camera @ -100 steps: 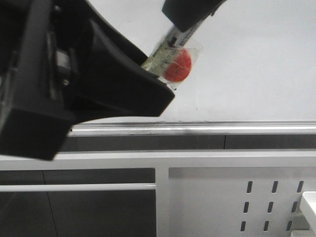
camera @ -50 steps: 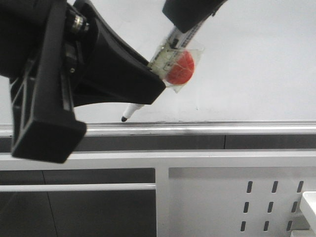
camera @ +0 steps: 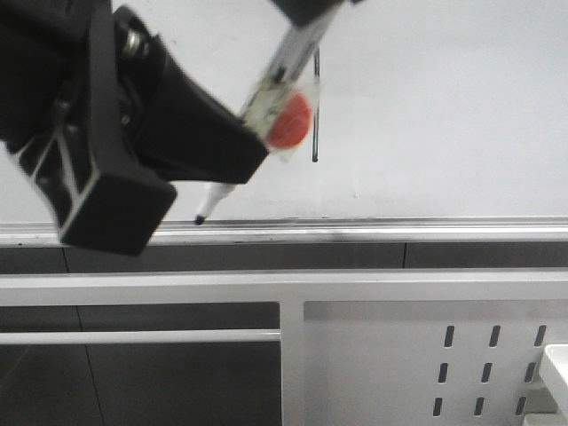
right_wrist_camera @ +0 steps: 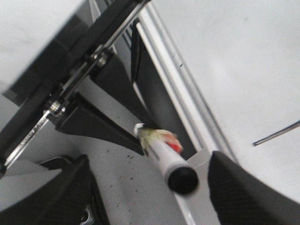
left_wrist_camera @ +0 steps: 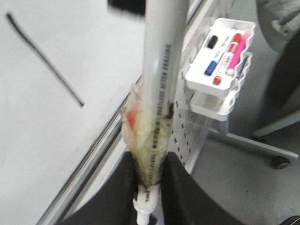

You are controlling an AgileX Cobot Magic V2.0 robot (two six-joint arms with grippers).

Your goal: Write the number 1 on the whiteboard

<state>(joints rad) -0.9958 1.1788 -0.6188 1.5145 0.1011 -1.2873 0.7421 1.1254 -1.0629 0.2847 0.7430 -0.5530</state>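
Left claw (left_wrist_camera: 151, 185) grips the marker pen (left_wrist_camera: 159, 89) near its tip end, fingers closed on the taped barrel; black barrel print is too blurred to read; right claw (right_wrist_camera: 145, 187) stands wide, pen's back end between its fingers; the number 1 (camera: 315, 106) lies on the whiteboard (camera: 444, 106) just right of the left claw.

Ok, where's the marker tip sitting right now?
Front view: the marker tip is lower left on the whiteboard, just above its ledge, left of the number 1.

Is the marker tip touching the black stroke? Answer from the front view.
No. The marker tip sits low by the silver ledge, well apart from the number 1.
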